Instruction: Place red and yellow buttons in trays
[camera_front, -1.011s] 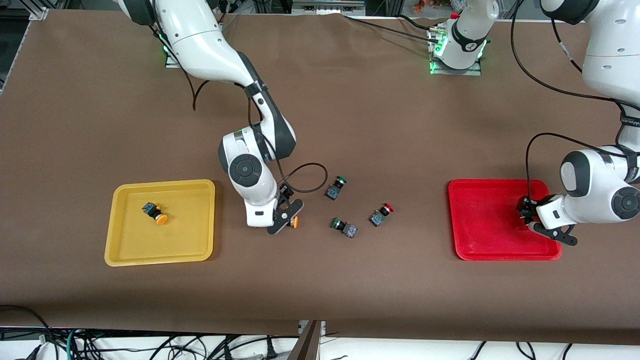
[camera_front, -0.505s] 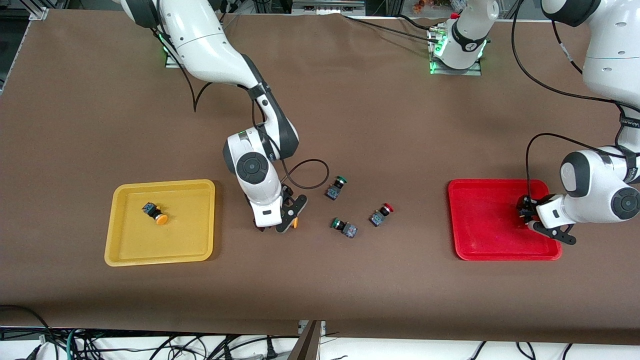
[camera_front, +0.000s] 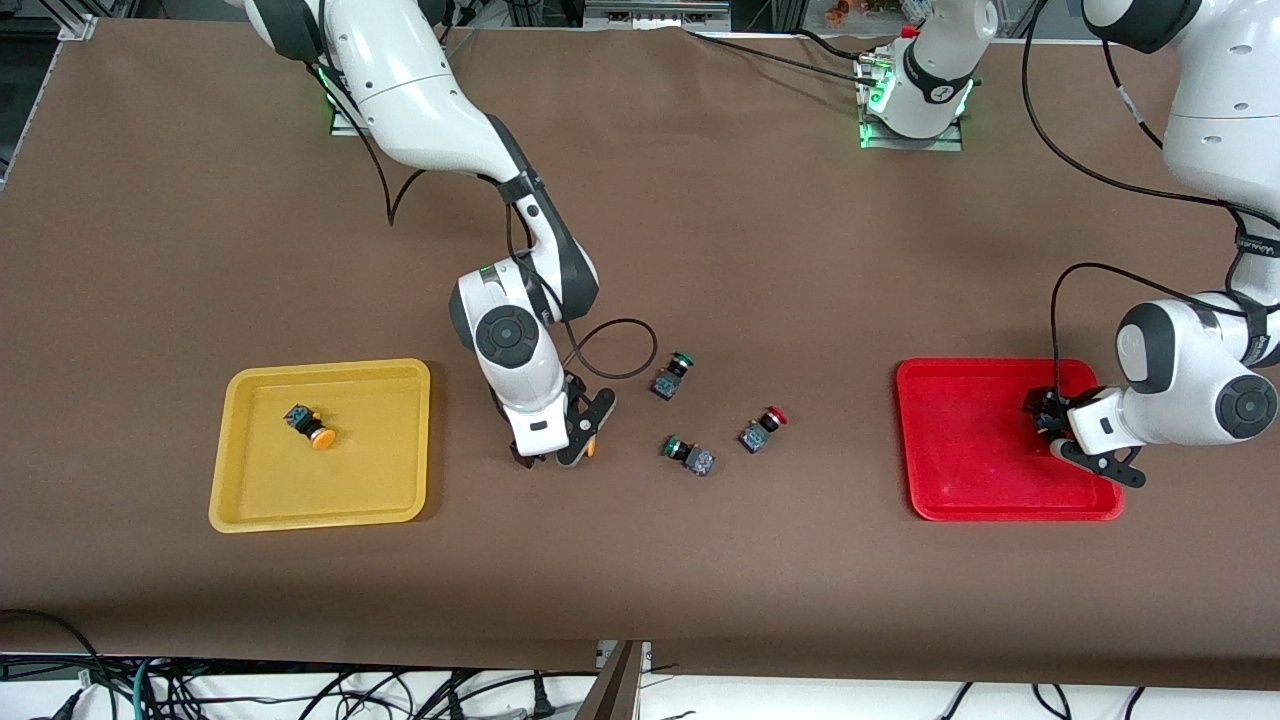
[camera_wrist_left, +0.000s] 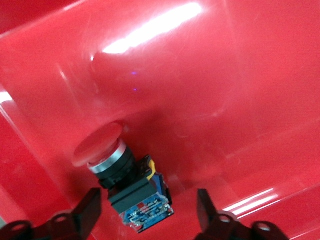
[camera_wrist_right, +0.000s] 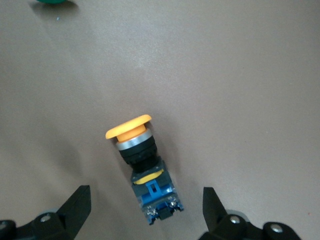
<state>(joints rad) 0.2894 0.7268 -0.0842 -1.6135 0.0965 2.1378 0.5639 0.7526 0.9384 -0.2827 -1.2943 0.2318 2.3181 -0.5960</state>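
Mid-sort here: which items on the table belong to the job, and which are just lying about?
Job:
- yellow plastic tray, holding a yellow-capped button
- red plastic tray, holding a red-capped button
- loose yellow-capped button
- loose red-capped button

Lying about:
- two green-capped buttons

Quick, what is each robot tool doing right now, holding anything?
Left tool: open, holding nothing, over a red button in the red tray.
Right tool: open, holding nothing, over a yellow button.
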